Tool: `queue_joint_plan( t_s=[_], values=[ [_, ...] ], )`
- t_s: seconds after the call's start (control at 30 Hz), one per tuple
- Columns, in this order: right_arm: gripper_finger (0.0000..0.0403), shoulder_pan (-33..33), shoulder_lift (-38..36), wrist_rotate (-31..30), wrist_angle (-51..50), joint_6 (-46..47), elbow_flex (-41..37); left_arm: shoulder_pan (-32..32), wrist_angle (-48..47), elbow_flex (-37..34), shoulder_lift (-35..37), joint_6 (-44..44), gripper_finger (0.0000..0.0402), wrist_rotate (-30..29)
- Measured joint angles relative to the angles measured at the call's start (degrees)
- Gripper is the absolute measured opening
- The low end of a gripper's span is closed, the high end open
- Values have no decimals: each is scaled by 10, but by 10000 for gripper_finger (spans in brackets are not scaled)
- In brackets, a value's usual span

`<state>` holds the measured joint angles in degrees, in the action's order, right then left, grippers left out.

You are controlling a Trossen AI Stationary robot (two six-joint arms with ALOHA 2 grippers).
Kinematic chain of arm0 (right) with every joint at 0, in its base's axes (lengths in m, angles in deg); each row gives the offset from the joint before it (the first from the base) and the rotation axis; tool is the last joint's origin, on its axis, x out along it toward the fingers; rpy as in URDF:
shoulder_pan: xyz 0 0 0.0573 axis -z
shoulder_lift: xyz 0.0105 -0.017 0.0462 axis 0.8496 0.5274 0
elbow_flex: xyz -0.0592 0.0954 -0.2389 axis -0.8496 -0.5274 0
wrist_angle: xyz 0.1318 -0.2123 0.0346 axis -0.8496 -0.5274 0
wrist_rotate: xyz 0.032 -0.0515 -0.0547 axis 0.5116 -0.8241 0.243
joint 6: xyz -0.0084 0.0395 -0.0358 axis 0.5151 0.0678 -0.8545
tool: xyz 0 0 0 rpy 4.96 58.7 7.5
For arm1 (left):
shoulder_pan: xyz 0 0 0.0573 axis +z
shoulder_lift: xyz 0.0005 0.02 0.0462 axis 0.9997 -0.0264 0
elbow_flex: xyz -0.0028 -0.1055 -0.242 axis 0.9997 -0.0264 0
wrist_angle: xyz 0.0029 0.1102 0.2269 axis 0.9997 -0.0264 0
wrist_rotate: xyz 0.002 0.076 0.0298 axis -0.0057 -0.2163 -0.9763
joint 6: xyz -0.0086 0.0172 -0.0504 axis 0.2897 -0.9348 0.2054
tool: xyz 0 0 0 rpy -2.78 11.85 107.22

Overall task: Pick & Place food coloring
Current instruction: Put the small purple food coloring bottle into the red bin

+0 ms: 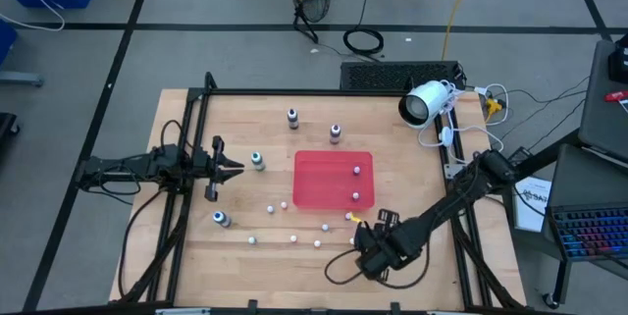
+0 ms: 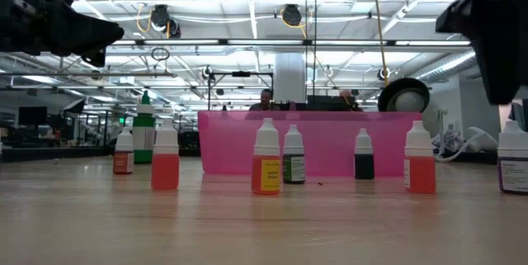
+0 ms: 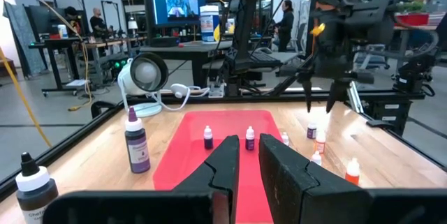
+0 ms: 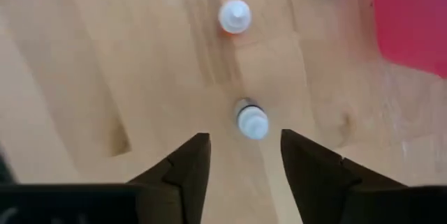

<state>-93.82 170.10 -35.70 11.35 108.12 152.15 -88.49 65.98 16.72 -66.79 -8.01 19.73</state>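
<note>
Several tiny food coloring bottles with white tops stand upright on the wooden table around a red tray (image 1: 334,158), and two more stand inside it (image 1: 355,170). My right gripper (image 4: 244,144) is open and points down, raised above a dark-bodied bottle (image 4: 252,121) near the tray's near right corner; in the high view this gripper (image 1: 365,246) shows there. My left gripper (image 3: 248,151) hangs above the table left of the tray, its fingers a narrow gap apart and empty. A green bottle (image 1: 257,161) stands just ahead of my left gripper (image 1: 235,166).
A purple bottle (image 3: 136,144) and a dark bottle (image 3: 31,185) stand beyond the tray's far side. An orange bottle (image 4: 235,16) stands close to the one under my right gripper. A white lamp (image 1: 424,104) and cables lie at the far right. People show in the room behind.
</note>
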Motion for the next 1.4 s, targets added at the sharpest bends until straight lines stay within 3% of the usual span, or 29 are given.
queue_joint_plan(
  t_s=[0.67, 1.4],
  values=[
    [159, 29, 0, 62, 149, -38, -127, 0, 0, 0, 0, 0, 61, 0],
    [155, 49, -36, 62, 161, -37, -132, 0, 0, 0, 0, 0, 61, 0]
  ],
)
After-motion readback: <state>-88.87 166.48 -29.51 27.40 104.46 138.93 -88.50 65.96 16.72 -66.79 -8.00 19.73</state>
